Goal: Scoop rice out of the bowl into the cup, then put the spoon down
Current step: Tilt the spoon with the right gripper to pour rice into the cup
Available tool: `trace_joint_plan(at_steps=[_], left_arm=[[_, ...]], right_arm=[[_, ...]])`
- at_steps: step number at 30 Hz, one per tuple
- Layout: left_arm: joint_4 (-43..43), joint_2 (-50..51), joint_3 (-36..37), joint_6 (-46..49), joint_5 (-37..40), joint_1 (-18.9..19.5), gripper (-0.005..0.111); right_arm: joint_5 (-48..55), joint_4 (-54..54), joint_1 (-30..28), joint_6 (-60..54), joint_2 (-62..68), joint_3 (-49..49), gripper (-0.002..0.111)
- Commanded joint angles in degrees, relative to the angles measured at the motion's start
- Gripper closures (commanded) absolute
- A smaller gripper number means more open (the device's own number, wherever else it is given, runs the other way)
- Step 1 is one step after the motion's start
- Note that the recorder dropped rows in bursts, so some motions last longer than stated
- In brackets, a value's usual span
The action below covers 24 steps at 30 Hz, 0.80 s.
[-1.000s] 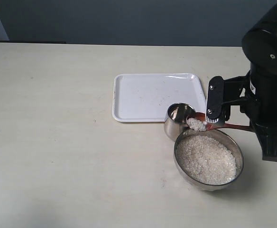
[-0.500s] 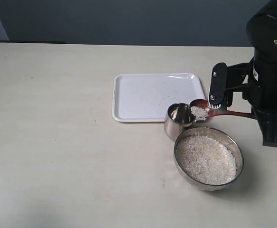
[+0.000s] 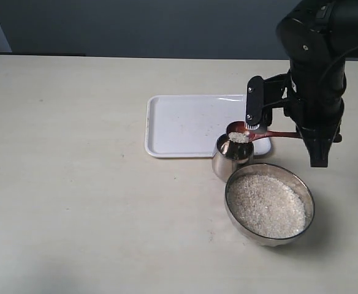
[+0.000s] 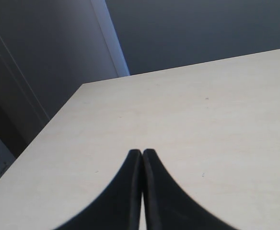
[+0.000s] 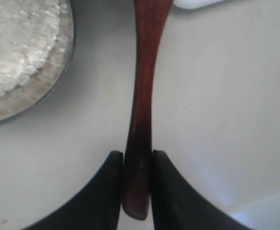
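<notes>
Within the last second the spoon (image 3: 246, 131) has travelled across from the bowl's rim to the cup. A second ago its loaded end hung over the bowl's far rim. Half a second ago it was beside the cup (image 3: 230, 160), and now it sits over the cup's mouth. A small heap of rice (image 3: 239, 138) is still on it, level enough that none appears to be spilling. The arm has swung in the same direction and now stands over the corner of the white tray (image 3: 185, 122).

The right hand (image 5: 137, 165) is clamped on the very end of the spoon's handle, one finger on each side. The handle runs straight out from the hand, past the bowl's edge. The left hand (image 4: 141, 160) is closed with nothing between its fingers and hangs over a bare stretch of the surface (image 3: 75, 184), well away from the work (the exterior view does not show it at all).

The carry looks finished, so the likely next step is to tip the spoon so the grains fall into the cup. The cup is narrow and touches or nearly touches the bowl, so a roll that is too quick or off-centre could scatter rice onto the tray or the surface. How much rice the cup already holds cannot be made out, and the bowl is still well filled.
</notes>
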Motion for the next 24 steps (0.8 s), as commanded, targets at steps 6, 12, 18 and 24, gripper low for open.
trace_joint_plan(at_steps=[6,12,18,24], left_arm=[[0.2,-0.3,-0.1,-0.3,-0.7,0.0,0.106],[0.2,-0.3,-0.1,-0.3,-0.7,0.0,0.106],[0.2,-0.3,-0.1,-0.3,-0.7,0.0,0.106],[0.2,-0.3,-0.1,-0.3,-0.7,0.0,0.106]], right_arm=[[-2.8,-7.1,-0.2,2.4,0.3,-0.4,0.108],[-2.2,-7.9,-0.1,2.4,0.3,-0.4,0.108],[-1.6,-10.6,3.2,3.0,0.4,-0.2,0.108],[1.0,-15.5,5.6,4.5,2.7,-0.2,0.108]])
